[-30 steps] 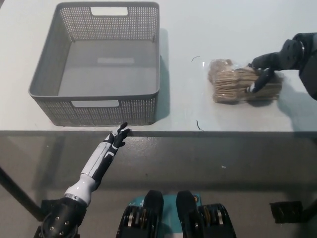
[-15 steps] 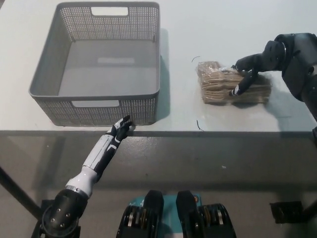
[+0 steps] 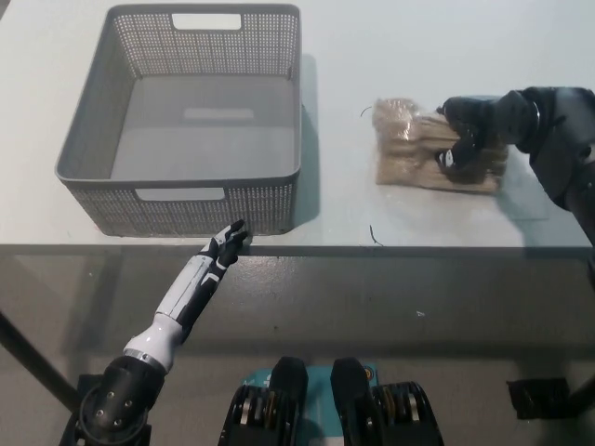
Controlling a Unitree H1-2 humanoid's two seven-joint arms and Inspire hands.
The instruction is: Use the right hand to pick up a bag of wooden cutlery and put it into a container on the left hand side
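A clear bag of wooden cutlery lies on the white table, right of the basket. My black right hand is on the bag's right half, fingers curled over it and closed on it; the bag looks slightly tilted. The grey mesh basket stands at the left with nothing in it. My white left hand rests at the table's front edge, just below the basket's front wall, fingers open.
The table's front edge runs across the middle of the view. A strip of bare table lies between the basket and the bag. Two small dark curled scraps lie near the bag.
My right hand has drawn the bag leftward, closer to the basket, and its fingers have closed tighter over it. My left forearm has barely moved; the hand stays at the table edge.
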